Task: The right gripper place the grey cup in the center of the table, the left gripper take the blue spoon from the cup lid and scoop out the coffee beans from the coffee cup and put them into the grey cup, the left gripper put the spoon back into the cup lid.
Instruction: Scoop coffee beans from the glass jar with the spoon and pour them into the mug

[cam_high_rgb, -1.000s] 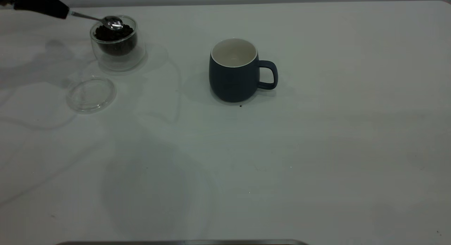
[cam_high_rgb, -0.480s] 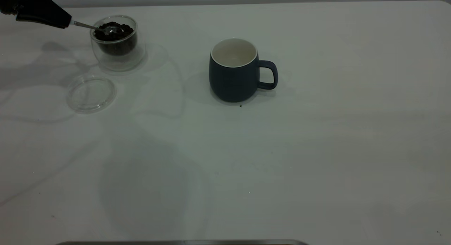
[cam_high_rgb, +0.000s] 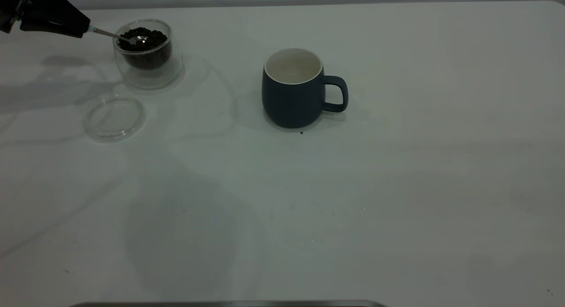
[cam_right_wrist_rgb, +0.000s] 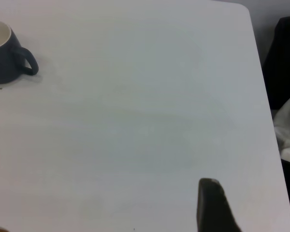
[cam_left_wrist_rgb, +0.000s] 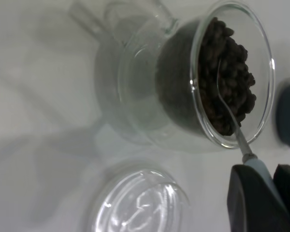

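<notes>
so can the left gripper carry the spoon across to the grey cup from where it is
Probably yes. The left gripper holds the spoon with its bowl in the beans of the coffee cup. Only bare table lies between that and the grey cup, which stands upright, its mouth open.

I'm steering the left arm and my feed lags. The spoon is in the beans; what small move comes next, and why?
Probably tip the spoon bowl under the beans and lift gently clear of the glass cup: the left pincer grips its handle, and the mug is still empty.
</notes>
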Controlling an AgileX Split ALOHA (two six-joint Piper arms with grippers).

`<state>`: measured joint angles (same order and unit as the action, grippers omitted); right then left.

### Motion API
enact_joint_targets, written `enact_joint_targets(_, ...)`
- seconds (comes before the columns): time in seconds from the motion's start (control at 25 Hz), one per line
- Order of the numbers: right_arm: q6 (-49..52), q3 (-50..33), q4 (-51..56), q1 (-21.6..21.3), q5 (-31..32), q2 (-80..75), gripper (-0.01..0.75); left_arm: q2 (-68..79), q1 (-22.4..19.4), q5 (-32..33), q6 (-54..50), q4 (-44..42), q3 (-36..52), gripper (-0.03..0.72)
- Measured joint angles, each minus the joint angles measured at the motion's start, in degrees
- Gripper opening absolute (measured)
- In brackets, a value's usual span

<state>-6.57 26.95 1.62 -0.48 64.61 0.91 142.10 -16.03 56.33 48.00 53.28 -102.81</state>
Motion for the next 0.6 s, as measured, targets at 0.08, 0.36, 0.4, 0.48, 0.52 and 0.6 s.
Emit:
enact_joint_targets(0.08,0.0,0.0,0.0,0.0,0.0,0.0,0.363,0.0,0.0,0.0,-2.77,0.0,0.0,0.12)
enact_joint_targets(0.36,0.0,0.0,0.0,0.0,0.0,0.0,0.363,0.05,-0.29,0.45,-5.84,2.77,0.0,0.12)
enact_joint_targets(0.4,0.0,0.0,0.0,0.0,0.0,0.0,0.363,0.05,-0.5,1.09,-5.84,3.66,0.0,0.12)
enact_joint_targets(0.48,0.0,0.0,0.0,0.0,0.0,0.0,0.363,0.05,-0.99,1.98,-5.9,5.03,0.0,0.12)
enact_joint_targets(0.52,0.0,0.0,0.0,0.0,0.0,0.0,0.363,0.05,-1.19,2.46,-5.96,5.32,0.0,0.12)
enact_joint_targets(0.6,0.0,0.0,0.0,0.0,0.0,0.0,0.363,0.05,-1.72,3.09,-6.1,5.45,0.0,0.12)
